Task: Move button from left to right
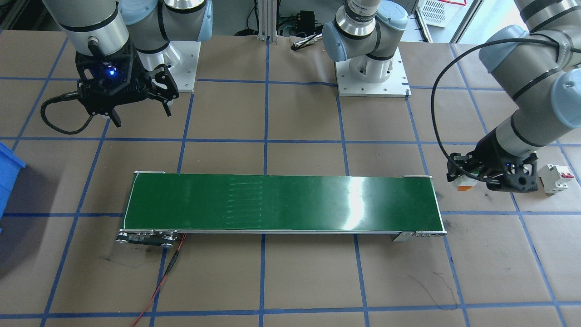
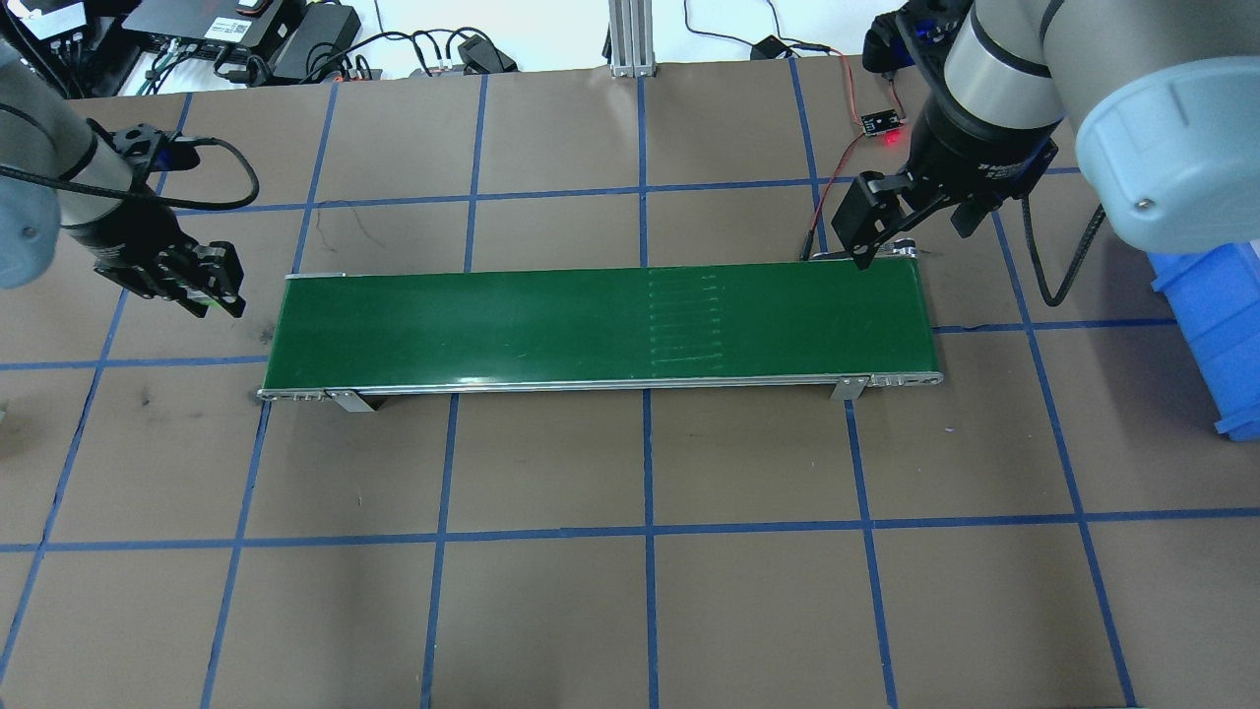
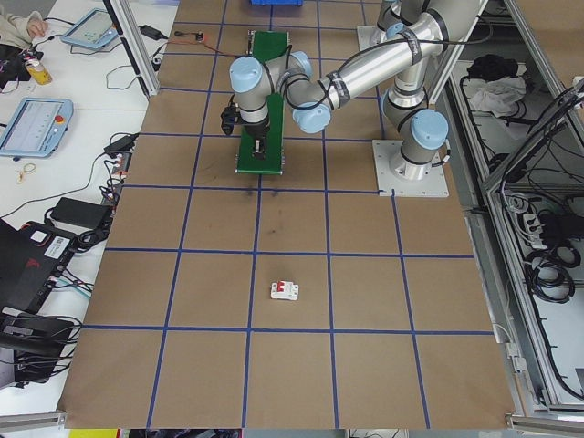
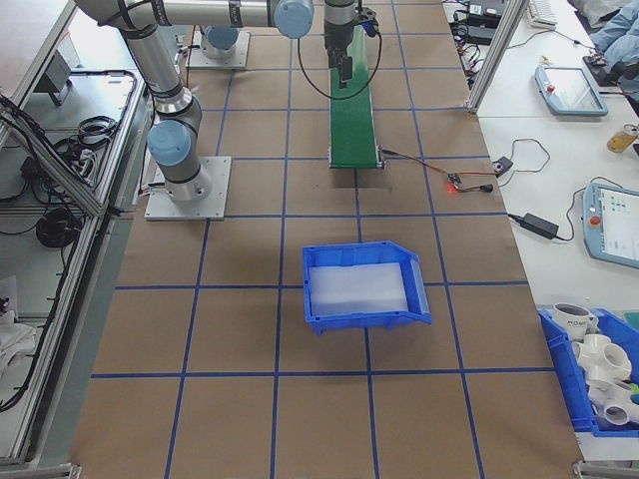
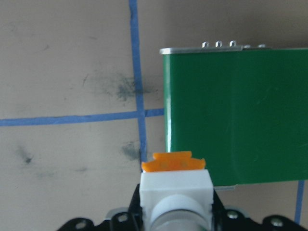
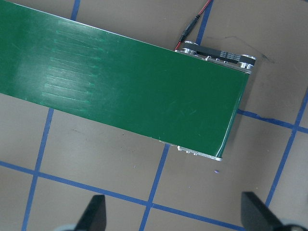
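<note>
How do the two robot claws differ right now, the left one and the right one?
The left claw is shut on the small white push-button with an orange base; the right claw is open and holds nothing. The left claw hangs low just off one end of the long green conveyor belt, near the white circuit breaker with a red lever; the right claw hovers near the opposite end. Both are black two-finger claws.

the worktop [image 2: 630, 611] was covered in brown paper marked into squares by blue tape. a long green conveyor belt [image 2: 600, 325] lay flat near its middle. off the belt's end on the robot's left, a white circuit breaker [image 1: 556, 178] with a red lever rested on the paper. beyond the belt's other end sat a blue bin [image 4: 364, 286]. behind the belt stood two white arm base plates [image 1: 372, 77].
</note>
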### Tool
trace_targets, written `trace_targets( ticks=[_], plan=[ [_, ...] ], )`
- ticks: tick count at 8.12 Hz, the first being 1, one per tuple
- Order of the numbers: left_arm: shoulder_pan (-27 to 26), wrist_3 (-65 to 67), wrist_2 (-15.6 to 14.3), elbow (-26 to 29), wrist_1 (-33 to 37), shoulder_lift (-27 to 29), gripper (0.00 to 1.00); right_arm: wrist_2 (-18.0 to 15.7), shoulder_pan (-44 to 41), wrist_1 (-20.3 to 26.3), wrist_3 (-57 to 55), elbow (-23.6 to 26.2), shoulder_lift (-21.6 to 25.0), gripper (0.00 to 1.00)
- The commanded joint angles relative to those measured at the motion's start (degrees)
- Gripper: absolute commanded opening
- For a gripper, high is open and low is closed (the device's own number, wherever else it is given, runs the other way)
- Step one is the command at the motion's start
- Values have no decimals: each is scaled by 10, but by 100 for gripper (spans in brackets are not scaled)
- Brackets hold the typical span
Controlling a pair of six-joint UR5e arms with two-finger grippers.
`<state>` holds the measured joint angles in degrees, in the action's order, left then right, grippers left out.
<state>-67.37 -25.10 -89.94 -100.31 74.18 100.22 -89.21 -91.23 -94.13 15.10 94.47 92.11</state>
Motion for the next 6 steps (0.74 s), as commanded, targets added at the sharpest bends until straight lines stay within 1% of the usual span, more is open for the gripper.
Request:
trace_targets(
  ticks=[1,2,3,4,5,6],
  plan=[
    [-57,16,-1,-2,-23,54,0,2,0,-1,-1,0,0,100],
    [-59,15,-1,-4,-21,69,0,10,-1,-5,-6,1,-1,100],
    [-59,14,-8,-2,-21,73,0,10,-1,-4,-4,0,-1,100],
    [-59,12,-29,-2,-24,78,0,10,-1,-4,-3,0,-1,100],
    [-59,11,-39,-2,-24,78,0,10,-1,-3,-4,0,-1,100],
    [-58,-7,-40,-7,-25,75,0,10,-1,-2,-3,0,-1,100]
  ],
)
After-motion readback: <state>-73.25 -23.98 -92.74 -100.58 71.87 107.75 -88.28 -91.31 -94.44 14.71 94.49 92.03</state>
